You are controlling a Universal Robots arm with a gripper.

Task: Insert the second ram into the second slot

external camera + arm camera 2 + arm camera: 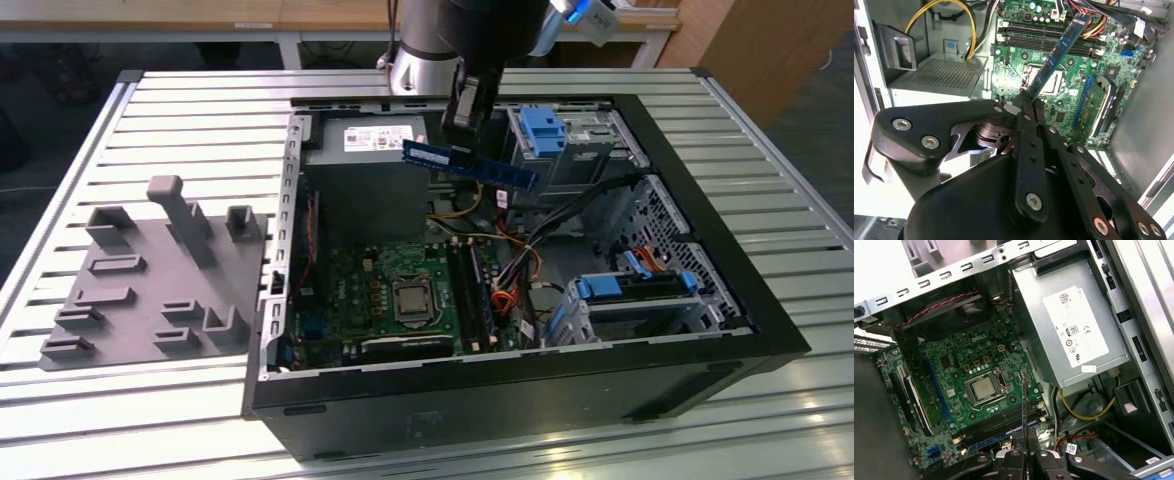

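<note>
We find the slatted metal table (160,110) carrying an open black computer case (534,400), with a grey moulded fixture (147,290) lying beside it on the exterior view's left. Inside the case, the grey power supply (367,170) sits beside the green motherboard (387,290). The arm reaches down from above, and its gripper (463,118) is clenched on the second ram (470,164). We see the ram held lengthwise above the case, over the power supply's edge and the cable area. It is clear of the board. In the second wrist view, the gripper (1026,100) pinches the ram (1059,52), which extends away toward the long black memory slots (1044,37). In the first wrist view, the ram (1024,405) appears edge-on, between the processor socket (983,388) and the power supply (1069,330).
</note>
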